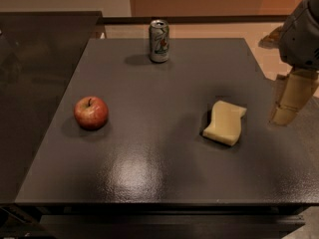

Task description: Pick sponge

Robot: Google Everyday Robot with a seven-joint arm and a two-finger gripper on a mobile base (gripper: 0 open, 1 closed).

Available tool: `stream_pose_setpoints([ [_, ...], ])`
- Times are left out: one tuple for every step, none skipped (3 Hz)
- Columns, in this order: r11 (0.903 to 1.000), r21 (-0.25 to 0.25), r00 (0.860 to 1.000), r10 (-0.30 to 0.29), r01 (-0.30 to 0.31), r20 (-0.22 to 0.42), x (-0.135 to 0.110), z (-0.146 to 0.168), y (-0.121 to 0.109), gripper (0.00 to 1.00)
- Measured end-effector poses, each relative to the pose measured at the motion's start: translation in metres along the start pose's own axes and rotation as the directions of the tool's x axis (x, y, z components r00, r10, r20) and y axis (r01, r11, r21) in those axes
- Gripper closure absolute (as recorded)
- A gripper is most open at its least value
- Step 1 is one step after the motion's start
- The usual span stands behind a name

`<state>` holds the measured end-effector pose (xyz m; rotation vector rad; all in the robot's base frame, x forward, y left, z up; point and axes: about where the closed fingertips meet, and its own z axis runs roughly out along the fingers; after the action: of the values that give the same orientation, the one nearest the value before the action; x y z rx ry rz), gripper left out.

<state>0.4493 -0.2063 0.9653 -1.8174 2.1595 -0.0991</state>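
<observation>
- We are at the approach step: the claw (pixel 284 114) hangs at the right edge of the bench (pixel 149 173), near the sponge (pixel 225 122) but not touching it, with a strip of bare bench between them.
- The claw is wide apart; nothing shows in its grip.
- The sponge lies flat on the right half of the bench, nearer the front edge.
- The apple (pixel 91 112) sits well apart on the left, and the can (pixel 159 41) stands upright at the far edge; neither blocks the way.
- Next, as we judge it, the claw must come left over the sponge, straddle the block, drop down and close gently, since the foam will likely squash.
</observation>
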Motion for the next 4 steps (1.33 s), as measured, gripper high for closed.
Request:
stream_pose_setpoints([
  [0.9935, -0.041, 0.994, -0.106, 0.107, 0.008, -0.009, 0.021, -0.007, 0.0],
  [0.971, -0.085, 0.975, -0.222, 0.223, 0.02, -0.015, 0.043, -0.009, 0.0],
  [0.9282, -0.121, 0.936, -0.352, 0.352, 0.024, -0.017, 0.059, -0.005, 0.0],
  [0.8615, -0.147, 0.873, -0.487, 0.486, 0.03, -0.017, 0.076, 0.007, 0.0],
])
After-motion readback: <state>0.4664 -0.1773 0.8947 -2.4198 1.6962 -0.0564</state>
